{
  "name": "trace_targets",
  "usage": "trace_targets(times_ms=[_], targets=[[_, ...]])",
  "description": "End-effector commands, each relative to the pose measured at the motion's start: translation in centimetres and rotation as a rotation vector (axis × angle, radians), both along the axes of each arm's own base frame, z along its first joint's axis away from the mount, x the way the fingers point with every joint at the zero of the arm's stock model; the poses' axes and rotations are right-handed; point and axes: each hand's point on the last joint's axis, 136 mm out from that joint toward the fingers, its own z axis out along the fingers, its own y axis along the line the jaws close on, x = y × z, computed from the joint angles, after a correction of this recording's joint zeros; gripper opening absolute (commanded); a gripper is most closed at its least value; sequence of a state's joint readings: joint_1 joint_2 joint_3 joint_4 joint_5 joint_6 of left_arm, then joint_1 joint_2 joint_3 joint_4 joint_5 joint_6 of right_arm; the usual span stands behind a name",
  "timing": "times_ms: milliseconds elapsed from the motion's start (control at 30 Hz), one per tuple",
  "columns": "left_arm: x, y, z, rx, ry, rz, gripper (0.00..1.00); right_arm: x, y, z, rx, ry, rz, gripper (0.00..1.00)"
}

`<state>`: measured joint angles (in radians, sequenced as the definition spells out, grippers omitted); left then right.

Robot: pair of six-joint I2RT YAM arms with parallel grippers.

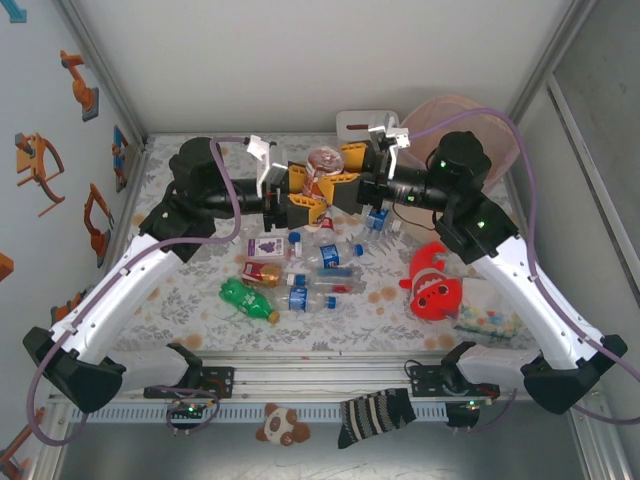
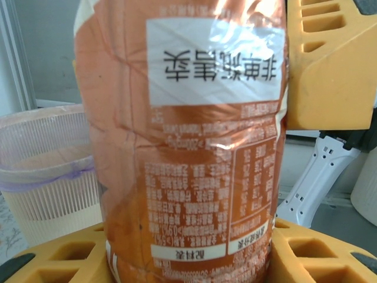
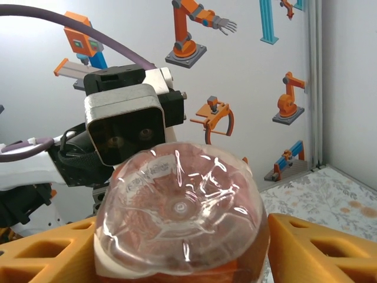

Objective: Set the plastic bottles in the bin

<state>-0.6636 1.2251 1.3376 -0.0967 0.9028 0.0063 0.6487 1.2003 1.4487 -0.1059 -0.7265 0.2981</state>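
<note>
Floral-patterned tabletop [image 1: 190,290] sits inside pale walls with robot-arm stickers, and your two arms meet above its far middle. Between them is an orange-labelled bottle [image 1: 323,165], lifted clear of the tabletop with its clear base turned toward the top camera. Your left gripper [image 1: 305,195] is clamped on it: in the left wrist view its yellow fingers [image 2: 59,259] press both sides of the label [image 2: 188,147], whose print reads upside down. Your right gripper [image 3: 179,247] brackets the same bottle, with a yellow finger on each side of the domed base [image 3: 179,212]. You cannot tell from these views whether it is squeezing or only resting against the plastic.

The bin [image 1: 500,140] stands at the far right corner behind the right arm, and its latticed wall [image 2: 47,171] shows past the bottle in the left wrist view.

The other plastic bottles [image 1: 310,270] lie clustered on the tabletop below the grippers, among them a green one [image 1: 248,300], with a purple-labelled carton beside them. A clownfish plush [image 1: 432,285] lies to their right.
</note>
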Motion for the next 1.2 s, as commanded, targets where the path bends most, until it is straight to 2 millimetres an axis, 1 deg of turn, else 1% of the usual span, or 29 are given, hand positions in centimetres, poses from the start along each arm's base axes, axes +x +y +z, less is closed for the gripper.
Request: trace_targets(times_ms=[0, 133, 233, 300, 467, 533, 667, 800, 900, 1000, 1167], targets=[[-1.2, 0.4, 1.3, -0.037, -0.035, -0.03, 0.5, -1.2, -0.2, 2.0, 0.039, -0.051, 0.031, 0.61], [-1.3, 0.5, 1.4, -0.039, -0.036, -0.029, 0.51, -1.1, -0.1, 2.0, 0.039, -0.051, 0.03, 0.56], [-1.4, 0.6, 1.5, -0.045, -0.039, -0.021, 0.55, -1.0, -0.1, 2.0, 0.039, -0.05, 0.025, 0.54], [-1.3, 0.7, 1.5, -0.049, -0.044, -0.013, 0.58, -1.0, -0.2, 2.1, 0.039, -0.051, 0.02, 0.52], [-1.4, 1.1, 1.6, -0.053, -0.051, 0.01, 0.71, -0.5, -0.3, 2.0, 0.028, -0.05, -0.014, 0.5], [-1.5, 1.3, 1.6, -0.054, -0.055, 0.018, 0.73, -0.1, -0.6, 1.9, 0.016, -0.054, -0.048, 0.5], [-1.3, 1.7, 1.4, -0.046, -0.062, 0.052, 0.75, 1.5, -1.5, 1.4, -0.039, -0.061, -0.171, 0.5], [-0.8, 2.3, 0.9, -0.025, -0.063, 0.116, 0.76, 4.1, -3.3, 1.0, -0.098, -0.053, -0.344, 0.5], [0.3, 3.0, 0.4, 0.001, -0.044, 0.194, 0.76, 6.5, -5.2, 0.5, -0.135, -0.025, -0.466, 0.49], [1.3, 3.8, -0.1, 0.027, -0.011, 0.251, 0.76, 8.7, -7.4, 0.2, -0.176, -0.007, -0.573, 0.49], [3.1, 5.8, -1.2, 0.064, 0.037, 0.352, 0.76, 12.2, -11.9, 0.2, -0.257, -0.009, -0.764, 0.49]])
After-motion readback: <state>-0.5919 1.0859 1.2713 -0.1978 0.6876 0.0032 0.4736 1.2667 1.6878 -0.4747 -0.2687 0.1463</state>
